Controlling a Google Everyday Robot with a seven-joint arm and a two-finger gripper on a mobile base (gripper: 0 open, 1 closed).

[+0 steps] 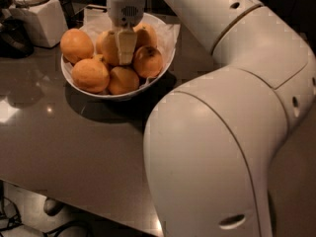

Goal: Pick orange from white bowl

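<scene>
The white bowl [165,62] stands at the back left of the grey table, lined with crinkled white paper, and holds several oranges. My gripper [125,47] reaches straight down into the middle of the bowl. It sits between an orange [147,61] on its right and another orange [107,47] on its left, touching or nearly touching both. More oranges lie at the left [76,44], the front left [90,74] and the front [123,80]. No orange is lifted.
A white boxy container with a lid [38,14] stands left of the bowl, with a dark object [14,31] beside it. My bulky white arm [232,132] fills the right half of the view. The table's front edge [74,201] runs across the lower left.
</scene>
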